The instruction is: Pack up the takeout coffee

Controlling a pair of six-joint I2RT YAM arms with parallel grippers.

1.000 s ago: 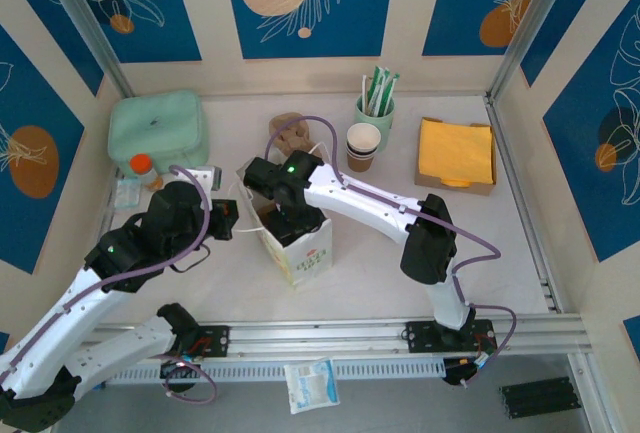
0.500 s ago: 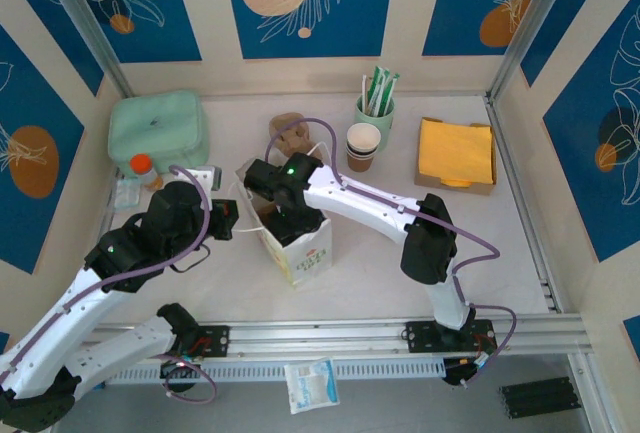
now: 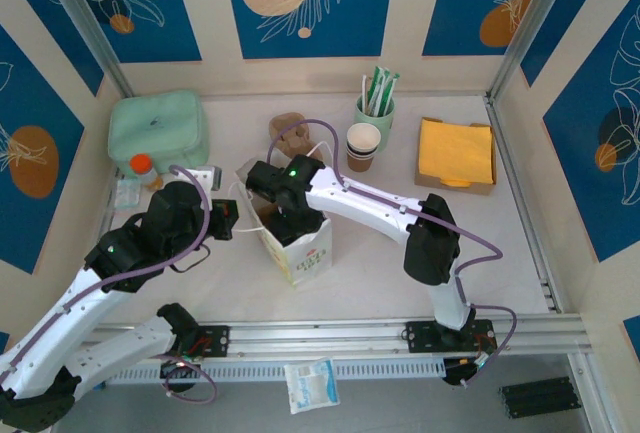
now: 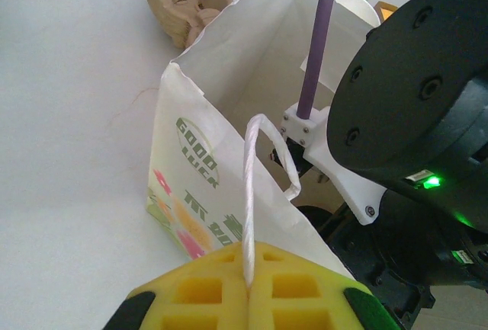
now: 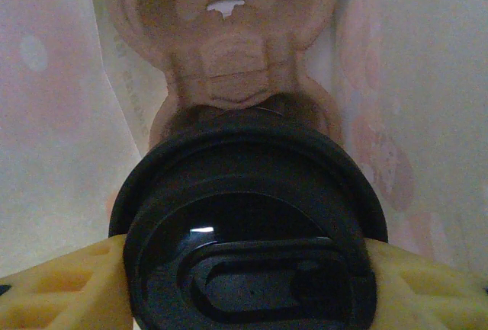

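Note:
The takeout coffee shows as a round black lid seen from above, and its cup is hidden beneath. My right gripper is shut on it, with yellow pads pressed to both sides of the lid. It hangs inside the white paper bag, over a brown cardboard cup carrier on the bag's floor. In the top view the right gripper is sunk in the bag's mouth. My left gripper is shut on the bag's white twisted handle and holds it up at the bag's left side.
A nested stack of lidless cups and a green cup of straws stand behind the bag. Yellow napkins lie at the back right. A brown carrier sits behind the bag; a mint pouch and an orange-capped bottle sit to the left.
The right arm has barely moved over the bag. The left arm and the bag have stayed still.

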